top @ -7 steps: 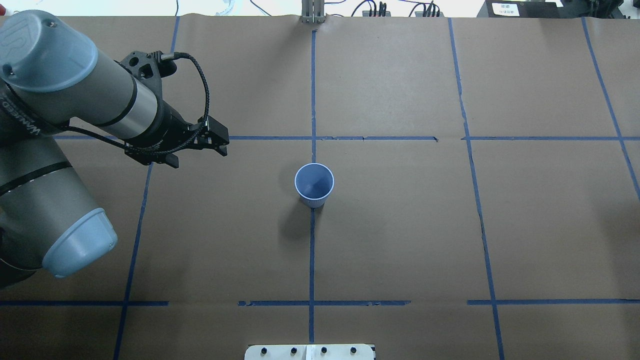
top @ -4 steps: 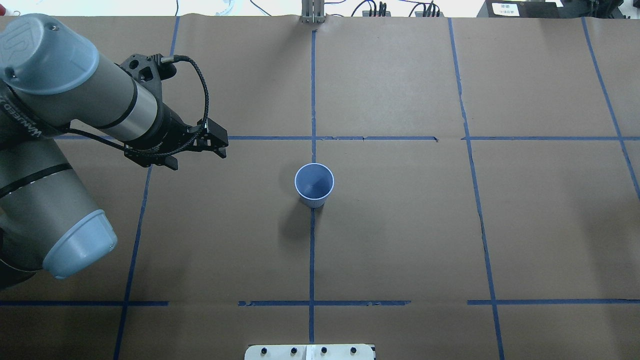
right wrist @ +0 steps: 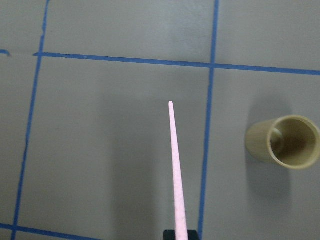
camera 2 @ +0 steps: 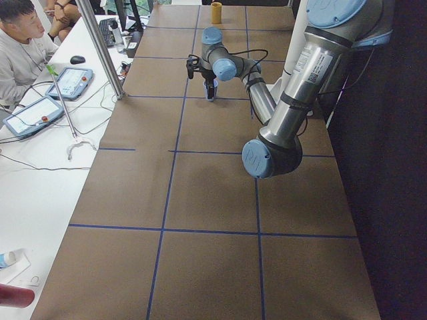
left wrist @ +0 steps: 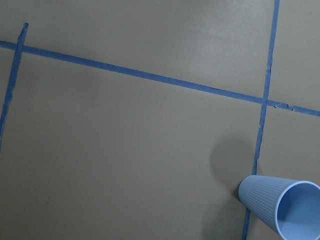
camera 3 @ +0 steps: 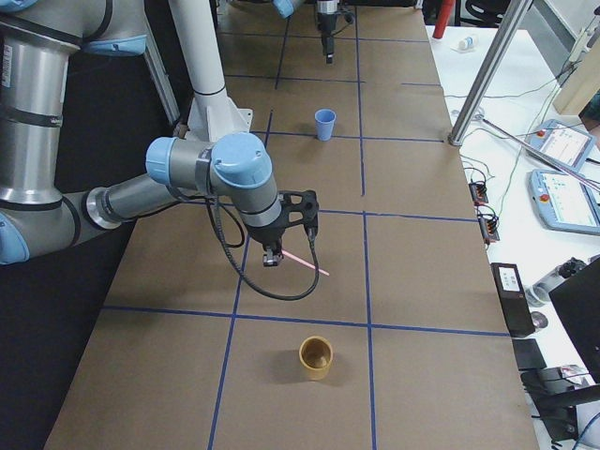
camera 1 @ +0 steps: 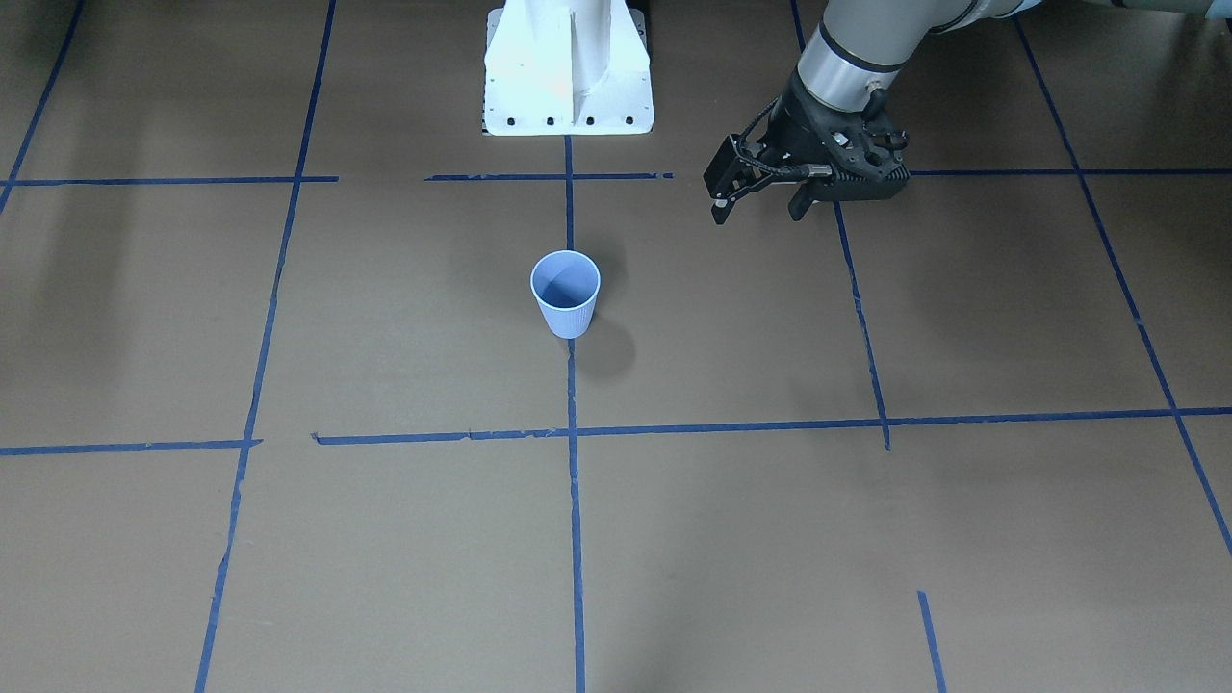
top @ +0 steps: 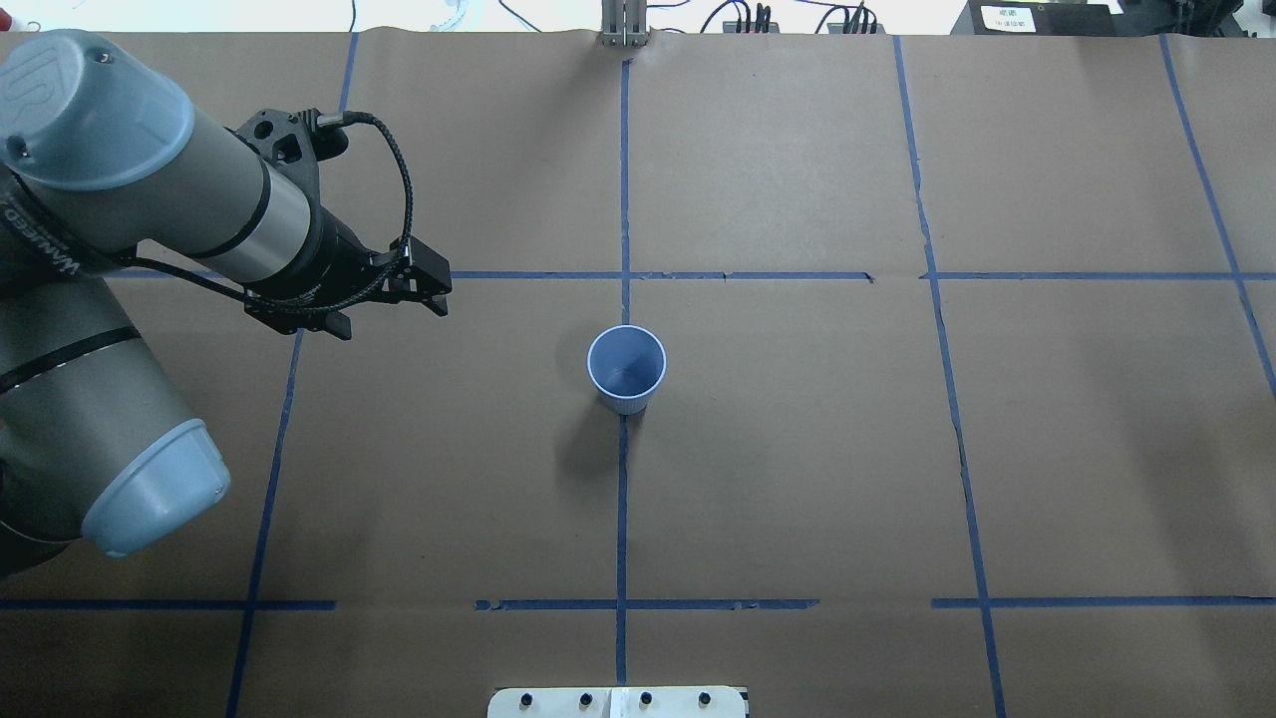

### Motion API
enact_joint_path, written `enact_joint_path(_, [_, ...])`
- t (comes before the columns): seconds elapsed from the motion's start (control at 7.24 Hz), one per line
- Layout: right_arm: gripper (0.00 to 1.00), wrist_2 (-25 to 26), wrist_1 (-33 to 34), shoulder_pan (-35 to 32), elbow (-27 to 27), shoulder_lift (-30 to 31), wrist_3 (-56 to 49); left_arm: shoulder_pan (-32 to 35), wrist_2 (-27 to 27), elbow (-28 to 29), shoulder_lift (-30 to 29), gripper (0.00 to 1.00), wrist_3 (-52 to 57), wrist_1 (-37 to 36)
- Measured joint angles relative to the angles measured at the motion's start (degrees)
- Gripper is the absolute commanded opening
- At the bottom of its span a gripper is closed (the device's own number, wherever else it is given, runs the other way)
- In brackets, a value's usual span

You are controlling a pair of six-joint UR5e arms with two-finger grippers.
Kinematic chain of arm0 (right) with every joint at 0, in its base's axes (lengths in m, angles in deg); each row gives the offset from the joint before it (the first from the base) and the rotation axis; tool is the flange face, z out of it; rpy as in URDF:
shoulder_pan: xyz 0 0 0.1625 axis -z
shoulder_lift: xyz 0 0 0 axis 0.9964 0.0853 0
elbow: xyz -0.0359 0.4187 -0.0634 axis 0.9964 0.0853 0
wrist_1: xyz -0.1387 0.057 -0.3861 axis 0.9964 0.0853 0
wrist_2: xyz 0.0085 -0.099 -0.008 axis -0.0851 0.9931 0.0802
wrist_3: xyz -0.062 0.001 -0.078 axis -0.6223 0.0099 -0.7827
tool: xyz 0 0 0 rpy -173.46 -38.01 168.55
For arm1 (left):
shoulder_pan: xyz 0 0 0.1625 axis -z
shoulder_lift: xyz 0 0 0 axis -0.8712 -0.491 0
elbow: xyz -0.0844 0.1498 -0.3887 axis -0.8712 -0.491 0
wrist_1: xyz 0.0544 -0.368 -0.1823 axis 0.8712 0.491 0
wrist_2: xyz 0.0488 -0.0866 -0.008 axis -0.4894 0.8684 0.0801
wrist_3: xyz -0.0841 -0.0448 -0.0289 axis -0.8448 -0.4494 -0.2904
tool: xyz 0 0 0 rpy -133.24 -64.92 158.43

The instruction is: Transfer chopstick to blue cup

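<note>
The overhead camera looked forward and down on the brown paper-covered table [top: 797, 479]; the front camera faced it steeply from across. Both held the light blue ribbed cup [top: 626, 371] near mid-frame. Side cameras looked along the table from either end. Wrist cameras looked down closely, the left catching the cup at lower right.

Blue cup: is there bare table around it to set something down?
Yes. The blue cup stands alone, bare brown table on every side. Busier: the left gripper hovers on the robot's left, and at the table's right end the right gripper holds the chopstick near a yellow cup.
</note>
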Motion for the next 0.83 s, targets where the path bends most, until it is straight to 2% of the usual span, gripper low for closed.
enact_joint_path(0.28, [0.03, -4.9, -0.2, 11.9, 0.4, -10.4, 18.4, 0.0, 0.0, -0.3, 0.6, 1.0, 0.1, 0.1])
enact_joint_path(0.55, [0.05, -6.1, -0.5, 25.2, 1.9, -24.5, 43.2, 0.0, 0.0, -0.3, 0.7, 1.0, 0.0, 0.1])
enact_joint_path(0.69, [0.05, -6.1, -1.9, 31.7, 3.6, -31.2, 54.6, 0.0, 0.0, -0.3, 0.7, 1.0, 0.0, 0.1])
enact_joint_path(0.83, [0.05, -6.1, -7.0, 37.4, 6.2, -36.2, 65.8, 0.0, 0.0, -0.3, 0.7, 1.0, 0.0, 0.1])
